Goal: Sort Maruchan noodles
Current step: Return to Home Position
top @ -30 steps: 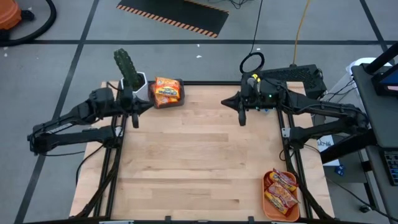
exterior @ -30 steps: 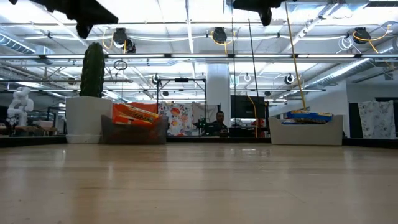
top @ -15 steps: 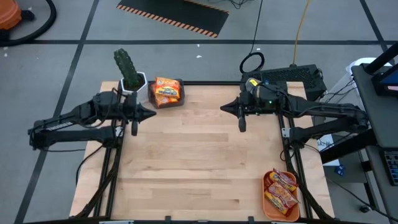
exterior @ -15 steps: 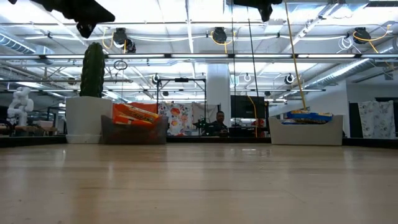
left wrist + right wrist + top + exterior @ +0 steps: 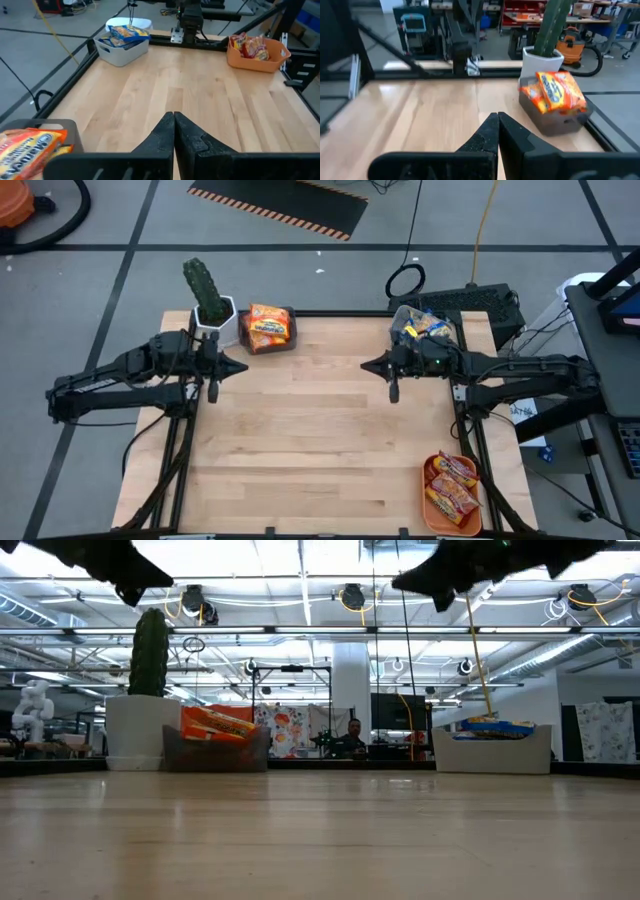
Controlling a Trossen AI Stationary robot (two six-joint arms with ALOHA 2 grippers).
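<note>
Sorting table (image 5: 320, 440) with all packets binned. Left gripper (image 5: 212, 388) raised over the far-left part of the board, just near of the cactus pot (image 5: 210, 308) — fingers pressed together, holding nothing. Right gripper (image 5: 394, 389) raised over the far-right part, likewise closed up and empty. Orange-yellow packets (image 5: 268, 326) stacked in the dark bin (image 5: 555, 122) at the far-left corner, beside the cactus pot. Blue-white packets (image 5: 122, 34) in the pale grey bin (image 5: 122, 54) at the far-right corner. Red-brown packets (image 5: 453, 488) in the orange bin (image 5: 250, 59) at the near-right edge. No packet loose on the wood in any view.

Step in hand, by judgement: retreat of both arms to the rest pose, the sorting itself apparently complete. Next move, by judgement: nothing to grasp — only a clean pull-back of each arm toward its own side, with the right one kept high enough to pass the pale grey bin close behind it.
</note>
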